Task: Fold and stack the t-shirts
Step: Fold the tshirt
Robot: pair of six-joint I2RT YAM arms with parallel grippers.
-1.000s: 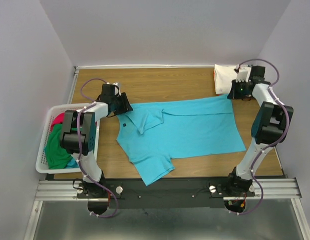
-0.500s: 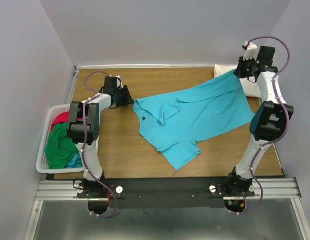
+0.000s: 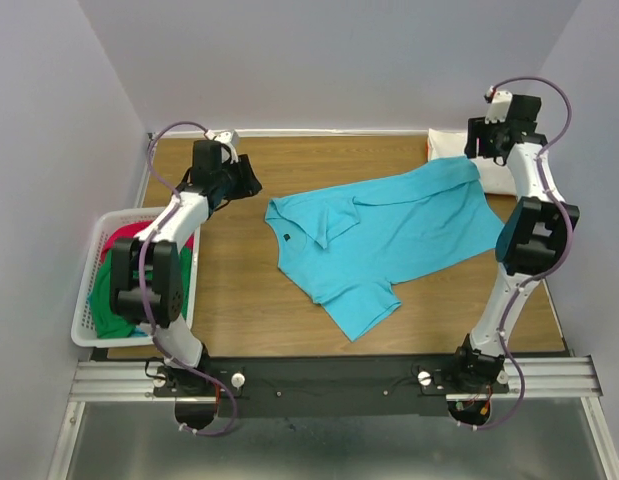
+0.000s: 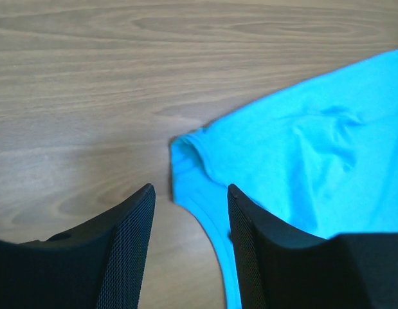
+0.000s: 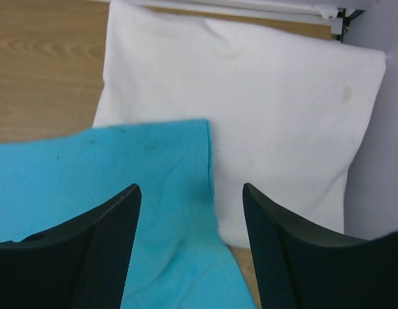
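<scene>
Wood-grain laminate covers the desk (image 3: 239,290), and most of its middle and right is taken up by the turquoise blue t-shirt (image 3: 409,235). It is spread flat on a slant, with the collar and one sleeve toward the left, the other sleeve pointing at the near edge, and the hem running up to the far right corner. The left arm (image 3: 179,215) reaches along the left side toward the far edge, and the right arm (image 3: 534,190) stands tall over the far right corner. A white lattice basket (image 3: 82,300) hangs at the desk's left edge, partly under the left arm. It holds a bunched green t-shirt (image 3: 102,310) with a red t-shirt (image 3: 121,240) behind it. In the far right corner lies a folded cream-white t-shirt (image 3: 446,145), and the turquoise hem corner rests on top of it. The left jaws are parted a moderate way with nothing between them and hover over bare wood. In the left wrist view the turquoise shirt's rolled edge (image 4: 192,151) lies just ahead of the gap, nearer the right-hand finger (image 4: 250,251) than the left-hand finger (image 4: 128,251), and apart from both. The right jaws stand wide apart and grip nothing. In the right wrist view the turquoise hem corner (image 5: 186,138) lies ahead of the gap between the two fingers (image 5: 102,251), on the cream-white cloth. The finger tips do not touch the fabric.
</scene>
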